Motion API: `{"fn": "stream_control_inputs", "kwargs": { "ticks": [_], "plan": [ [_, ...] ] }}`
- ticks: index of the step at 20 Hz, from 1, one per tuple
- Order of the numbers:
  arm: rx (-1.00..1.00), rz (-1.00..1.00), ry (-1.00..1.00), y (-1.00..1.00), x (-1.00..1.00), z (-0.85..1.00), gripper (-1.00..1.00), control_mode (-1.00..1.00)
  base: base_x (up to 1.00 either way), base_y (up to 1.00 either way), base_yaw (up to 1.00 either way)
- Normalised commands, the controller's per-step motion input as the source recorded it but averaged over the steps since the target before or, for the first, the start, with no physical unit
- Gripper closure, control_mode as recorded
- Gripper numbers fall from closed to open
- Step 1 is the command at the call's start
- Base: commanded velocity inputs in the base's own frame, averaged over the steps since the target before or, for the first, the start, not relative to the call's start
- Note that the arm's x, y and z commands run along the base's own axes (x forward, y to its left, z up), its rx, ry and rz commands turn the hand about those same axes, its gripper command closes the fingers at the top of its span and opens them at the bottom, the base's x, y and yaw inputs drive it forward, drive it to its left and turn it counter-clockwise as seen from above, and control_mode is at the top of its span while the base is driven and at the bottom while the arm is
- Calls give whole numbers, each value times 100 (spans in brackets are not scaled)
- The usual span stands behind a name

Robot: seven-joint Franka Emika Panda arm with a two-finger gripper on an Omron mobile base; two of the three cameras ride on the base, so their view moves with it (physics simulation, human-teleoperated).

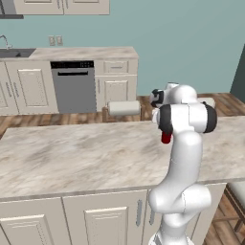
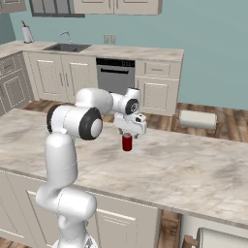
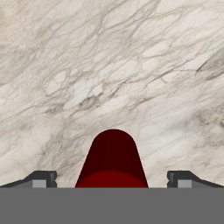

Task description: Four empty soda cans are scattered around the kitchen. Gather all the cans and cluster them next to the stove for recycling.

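Fingers spread wide, the gripper (image 2: 127, 134) hangs directly above a red soda can (image 2: 127, 142) standing upright on the marble island counter (image 2: 193, 169), a fingertip (image 3: 42, 179) clear of the can on either side, apparently lined up for a straight descent and grasp. The can stands well inside the counter's edges on bare stone. Beyond the island, a dishwasher (image 2: 115, 75) and a sink (image 2: 67, 47) line the teal back wall.
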Motion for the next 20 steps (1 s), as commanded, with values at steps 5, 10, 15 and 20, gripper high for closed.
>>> {"fn": "stream_control_inputs", "kwargs": {
  "ticks": [5,10,15,20],
  "plan": [
    [0,0,0,0,-15,0,-100,-100,0,0,0],
    [0,0,0,0,-9,0,-100,-100,0,0,0],
    [0,0,0,0,-2,-7,-100,-100,0,0,0],
    [0,0,0,4,0,-10,-100,-100,0,0,0]
  ]
}}
